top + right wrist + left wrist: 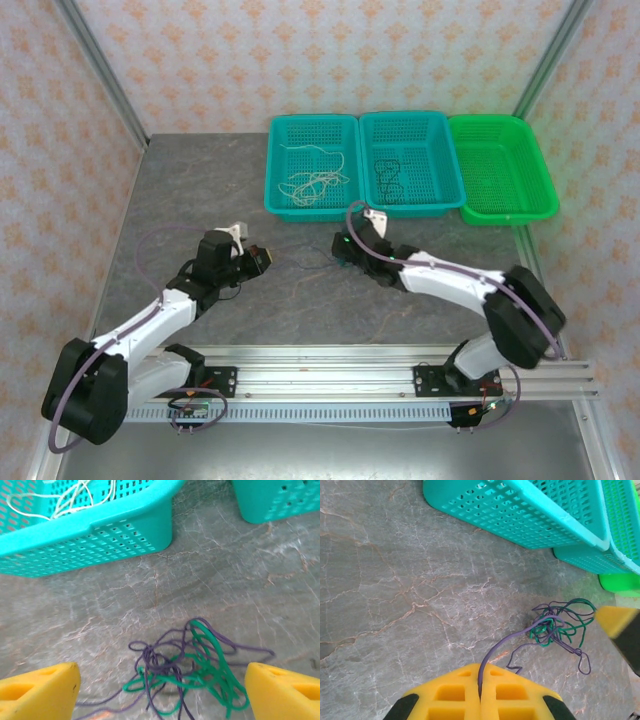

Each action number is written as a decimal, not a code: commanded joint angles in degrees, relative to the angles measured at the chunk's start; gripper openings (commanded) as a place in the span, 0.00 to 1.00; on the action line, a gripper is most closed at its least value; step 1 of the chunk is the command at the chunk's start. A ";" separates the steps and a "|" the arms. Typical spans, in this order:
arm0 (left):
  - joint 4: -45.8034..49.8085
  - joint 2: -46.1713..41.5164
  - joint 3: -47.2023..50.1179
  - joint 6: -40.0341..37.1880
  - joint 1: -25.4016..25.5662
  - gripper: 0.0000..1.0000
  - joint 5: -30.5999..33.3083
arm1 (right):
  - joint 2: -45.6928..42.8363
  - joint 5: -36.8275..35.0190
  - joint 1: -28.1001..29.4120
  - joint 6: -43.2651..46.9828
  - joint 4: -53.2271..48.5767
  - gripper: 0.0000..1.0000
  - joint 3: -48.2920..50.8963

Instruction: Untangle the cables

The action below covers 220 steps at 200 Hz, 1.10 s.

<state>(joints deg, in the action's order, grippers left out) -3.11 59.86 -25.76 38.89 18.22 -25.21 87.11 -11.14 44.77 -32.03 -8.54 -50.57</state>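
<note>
1. Left gripper (480, 676): yellow fingers pressed together, pinching one end of the purple cable (501, 647) in the seam between them. From above it sits low over the table, left of centre.

2. Purple cable: runs from the pinched fingers up and to the right across the tabletop into a knot, where it loops through the green cable (547, 632). Whether the purple strands are one wire or several cannot be told.

3. Knot of purple and green: lies flat on the grey marbled tabletop (190, 190), near the front walls of the baskets and between the two grippers. It is apart from the left fingers and joined to them by the single purple strand.

4. Right gripper (162, 692): fingers spread wide, holding nothing. The knot lies on the table between them, purple loops toward the left finger and green loops toward the right. Neither finger appears to touch it, though the near edge is blurred.

5. Left teal basket (272, 170): whitish cables (315, 182) curled loosely inside.

6. Middle teal basket (452, 165): black cable (388, 176) looped on its floor.

7. Green basket (545, 185): rightmost, just beside the middle one
</note>
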 commanded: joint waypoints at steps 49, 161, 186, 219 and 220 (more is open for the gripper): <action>15.25 -11.29 -1.37 -1.48 -0.64 0.00 14.79 | 18.23 -10.45 -0.87 -11.91 -18.80 0.64 -9.73; 29.61 -24.00 -0.08 0.92 -15.36 0.00 24.60 | 4.58 -18.53 -12.54 -25.16 -21.85 0.51 4.19; 31.01 -23.87 -0.17 0.28 -18.58 0.00 23.67 | 1.44 -18.52 -15.17 -26.28 -22.32 0.51 5.85; 32.91 -22.50 -1.22 0.56 -19.85 0.00 26.31 | -4.89 -17.41 -19.75 -27.38 -21.17 0.50 10.82; 32.91 -22.42 -1.27 0.61 -19.87 0.00 26.25 | -5.17 -17.46 -19.87 -27.38 -21.17 0.50 11.00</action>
<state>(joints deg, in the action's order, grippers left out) 26.65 36.60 -25.87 40.01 -0.56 -2.61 86.56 -25.15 27.55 -57.10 -26.83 -42.63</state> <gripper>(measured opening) 0.048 0.504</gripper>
